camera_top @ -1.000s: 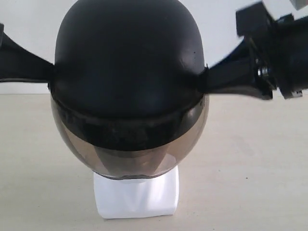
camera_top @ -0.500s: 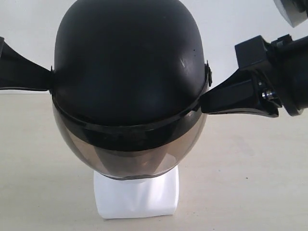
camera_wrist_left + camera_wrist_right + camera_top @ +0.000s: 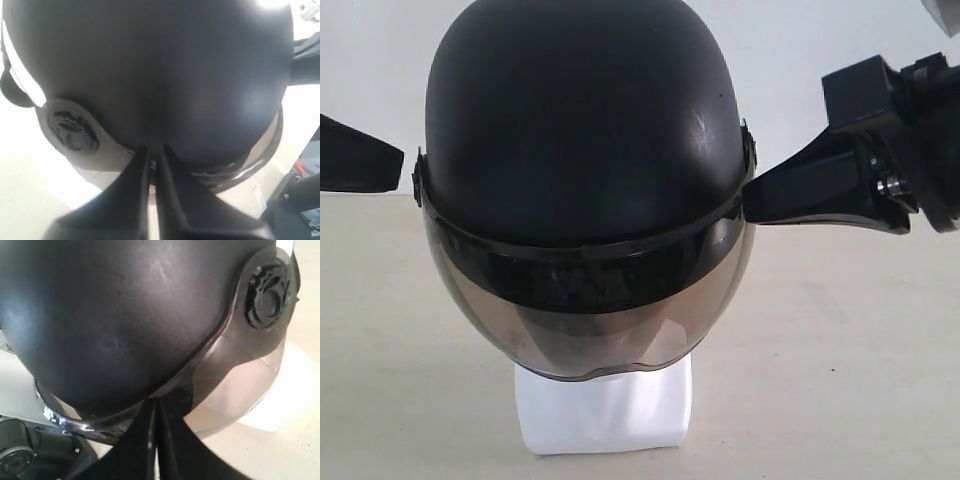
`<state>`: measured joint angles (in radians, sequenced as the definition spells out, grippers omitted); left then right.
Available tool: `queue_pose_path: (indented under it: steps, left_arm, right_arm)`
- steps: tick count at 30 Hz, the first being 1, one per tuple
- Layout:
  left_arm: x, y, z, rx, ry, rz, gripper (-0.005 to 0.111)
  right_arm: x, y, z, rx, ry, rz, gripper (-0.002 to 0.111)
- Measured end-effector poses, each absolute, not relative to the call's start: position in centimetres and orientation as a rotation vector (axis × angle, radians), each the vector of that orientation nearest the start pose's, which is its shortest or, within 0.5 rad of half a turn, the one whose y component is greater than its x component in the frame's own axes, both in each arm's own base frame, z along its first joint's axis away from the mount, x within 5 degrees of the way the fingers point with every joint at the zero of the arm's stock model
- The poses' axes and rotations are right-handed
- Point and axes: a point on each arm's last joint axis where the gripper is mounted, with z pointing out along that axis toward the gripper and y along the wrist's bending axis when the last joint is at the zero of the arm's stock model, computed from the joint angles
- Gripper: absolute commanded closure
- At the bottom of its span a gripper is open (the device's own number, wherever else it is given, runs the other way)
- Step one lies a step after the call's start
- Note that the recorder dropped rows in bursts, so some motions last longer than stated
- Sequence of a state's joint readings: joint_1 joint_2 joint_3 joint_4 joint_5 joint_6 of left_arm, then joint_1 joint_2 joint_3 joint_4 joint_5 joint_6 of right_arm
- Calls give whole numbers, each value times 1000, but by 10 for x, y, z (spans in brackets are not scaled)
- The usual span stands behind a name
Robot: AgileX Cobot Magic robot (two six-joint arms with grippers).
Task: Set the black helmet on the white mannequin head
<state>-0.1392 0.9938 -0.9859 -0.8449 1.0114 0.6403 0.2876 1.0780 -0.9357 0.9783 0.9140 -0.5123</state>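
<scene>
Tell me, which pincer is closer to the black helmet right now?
The right one. The right pincer has its tip against the side of the black helmet. The left pincer sits off the opposite side, with a sliver of background showing between them.

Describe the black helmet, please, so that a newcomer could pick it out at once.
On the pale table stands the white mannequin head, mostly covered. The black helmet sits on it: a matte dome, alone in having a smoky visor.
</scene>
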Motion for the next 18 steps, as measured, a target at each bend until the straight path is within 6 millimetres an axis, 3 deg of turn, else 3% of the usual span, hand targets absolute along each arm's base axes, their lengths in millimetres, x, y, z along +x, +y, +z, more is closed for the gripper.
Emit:
queue_pose_path:
  steps: [5,18]
  left_arm:
    - [157,-80,384,586,2105,-799,102]
    - [115,-63,406,434,2017,-653,102]
  right_arm:
    - [178,115,356,-478,2218,1083,108]
    - [147,104,382,-450,2089,1054,108]
